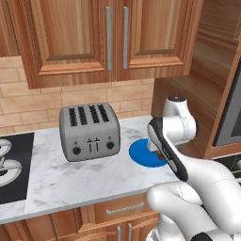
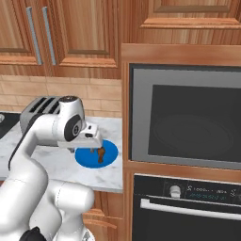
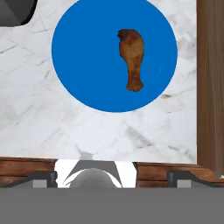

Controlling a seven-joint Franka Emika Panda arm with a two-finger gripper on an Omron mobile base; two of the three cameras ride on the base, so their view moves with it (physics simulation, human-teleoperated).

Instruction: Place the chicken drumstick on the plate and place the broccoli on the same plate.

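The chicken drumstick (image 3: 132,58) lies on the plate (image 3: 83,57), straight ahead of the jaws and a touch to their right in the hand view, its thick end pointing away from them and its thin bone end pointing back toward them. So the long axis runs nearly in line with the camera's look, tilted only slightly. The gripper (image 2: 99,154) hangs above the plate with its jaws spread wide and nothing between them; in the right base view the brown of the drumstick sits just below the fingers, apart from them.

Half the job looks done, judging by the meat sitting on blue. The broccoli is the next target, and I can't spot it from here, so the arm or base will likely need to swing away to find it.

Room to move: the wooden oven cabinet wall (image 3: 211,83) stands close on the jaws' right, near the plate's rim. The toaster (image 1: 89,131) sits off to the left, with bare marble counter (image 1: 70,181) between. Lifting straight up looks the safest exit.
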